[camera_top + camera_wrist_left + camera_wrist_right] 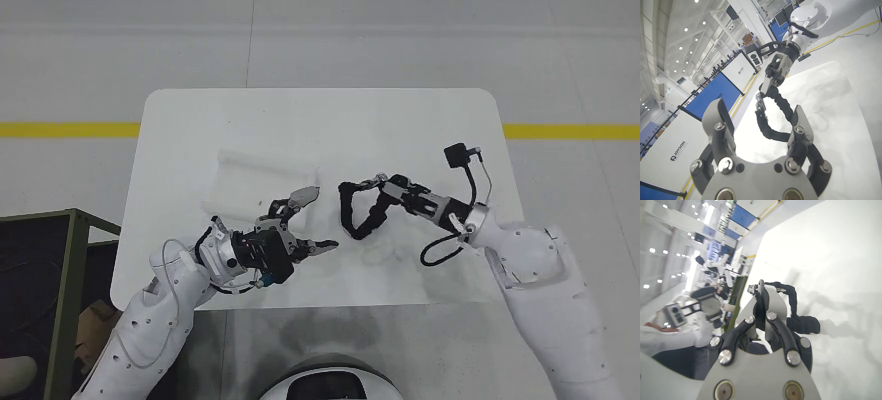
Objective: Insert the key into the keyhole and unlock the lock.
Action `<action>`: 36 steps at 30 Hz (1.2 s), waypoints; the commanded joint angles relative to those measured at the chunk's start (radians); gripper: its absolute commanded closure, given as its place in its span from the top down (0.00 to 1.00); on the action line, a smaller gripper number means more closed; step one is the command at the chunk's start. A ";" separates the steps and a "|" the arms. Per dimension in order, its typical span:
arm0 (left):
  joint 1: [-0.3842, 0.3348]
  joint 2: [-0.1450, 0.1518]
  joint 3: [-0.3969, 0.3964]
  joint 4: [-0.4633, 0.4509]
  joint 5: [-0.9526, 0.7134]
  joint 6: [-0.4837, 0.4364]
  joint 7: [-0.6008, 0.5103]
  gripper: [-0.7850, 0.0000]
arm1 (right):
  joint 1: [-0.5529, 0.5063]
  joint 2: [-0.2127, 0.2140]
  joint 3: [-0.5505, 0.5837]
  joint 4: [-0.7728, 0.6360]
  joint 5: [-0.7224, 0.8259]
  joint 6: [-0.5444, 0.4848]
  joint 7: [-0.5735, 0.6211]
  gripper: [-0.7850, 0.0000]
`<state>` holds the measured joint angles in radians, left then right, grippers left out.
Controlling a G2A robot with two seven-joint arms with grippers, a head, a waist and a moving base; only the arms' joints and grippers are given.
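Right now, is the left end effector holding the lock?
No, the left end effector is open and empty; the right end effector grips the lock.

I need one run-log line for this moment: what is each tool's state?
left tool: open, empty, near lock | right tool: shut on lock, over table

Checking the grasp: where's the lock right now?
Top view: the black-sleeved lock is over the middle of the table, clamped in the right tool, with the open left tool close beside it.
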<state>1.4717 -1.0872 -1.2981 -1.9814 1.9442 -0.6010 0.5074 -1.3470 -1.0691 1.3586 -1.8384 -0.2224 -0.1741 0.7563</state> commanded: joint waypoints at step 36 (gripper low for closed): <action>0.000 0.000 0.000 0.000 0.000 0.000 0.000 1.00 | -0.067 -0.027 -0.025 -0.031 -0.600 0.354 -0.311 1.00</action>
<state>1.4717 -1.0872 -1.2981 -1.9814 1.9442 -0.6010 0.5074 -1.3996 -1.0958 1.3175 -1.8539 -0.8517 0.1839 0.4692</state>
